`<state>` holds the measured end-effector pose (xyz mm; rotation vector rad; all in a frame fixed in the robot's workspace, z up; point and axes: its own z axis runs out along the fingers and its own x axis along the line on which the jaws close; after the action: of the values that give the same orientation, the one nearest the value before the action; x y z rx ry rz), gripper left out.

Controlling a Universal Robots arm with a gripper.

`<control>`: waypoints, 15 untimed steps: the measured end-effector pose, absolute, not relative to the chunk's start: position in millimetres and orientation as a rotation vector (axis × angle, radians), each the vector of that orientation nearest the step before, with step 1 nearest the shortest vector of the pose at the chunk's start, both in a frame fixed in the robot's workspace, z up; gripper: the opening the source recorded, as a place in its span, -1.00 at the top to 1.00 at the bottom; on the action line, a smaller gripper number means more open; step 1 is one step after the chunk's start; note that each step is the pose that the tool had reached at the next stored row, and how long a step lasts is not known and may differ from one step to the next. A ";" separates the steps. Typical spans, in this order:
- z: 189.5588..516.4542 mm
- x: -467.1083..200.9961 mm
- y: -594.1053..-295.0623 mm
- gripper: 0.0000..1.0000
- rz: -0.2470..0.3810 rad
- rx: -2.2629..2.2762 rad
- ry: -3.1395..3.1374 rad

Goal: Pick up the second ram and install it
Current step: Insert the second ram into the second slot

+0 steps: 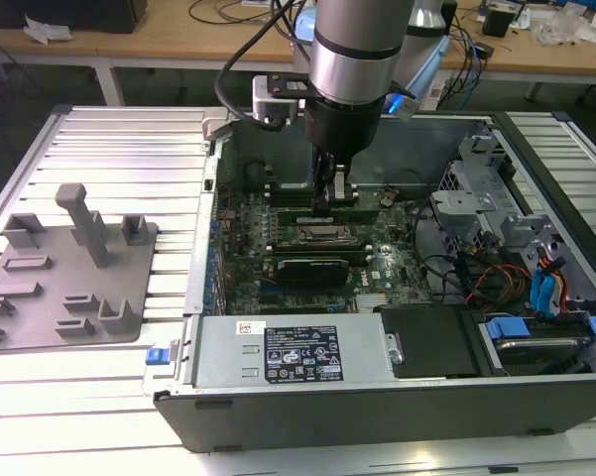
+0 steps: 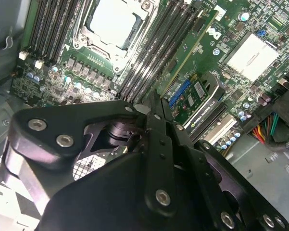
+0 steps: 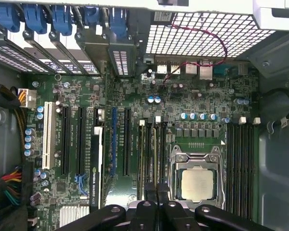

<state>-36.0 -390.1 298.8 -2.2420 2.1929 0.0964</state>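
Reaching straight down into the open case, the closed claw presses down on the second ram, on edge along a memory slot just beside the processor, apparently so it seats squarely.

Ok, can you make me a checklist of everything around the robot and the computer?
Surface: ribbed white metal table, carrying an open black computer case.
Job's things: the second ram, a long flat green circuit-board stick, at the memory slots beside the square silver processor.
Clutter: grey plastic fixture plate with upright posts, on the exterior view's left.
Grippers: black gripper down inside the case, at the second ram; whether it grips it cannot be told.
Cables: red, orange and black wire bundle inside the case; black cable looping off the arm.
Surroundings: wooden workbench behind, with loose wires.
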 end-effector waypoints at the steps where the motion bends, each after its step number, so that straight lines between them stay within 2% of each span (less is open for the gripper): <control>1: 298.8 -36.0 -390.1 0.82 0.097 -2.242 2.193; 15: 293.1 -36.0 -390.1 0.82 0.095 -2.242 2.193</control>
<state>-36.0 -390.1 293.1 -2.2422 2.1930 0.0951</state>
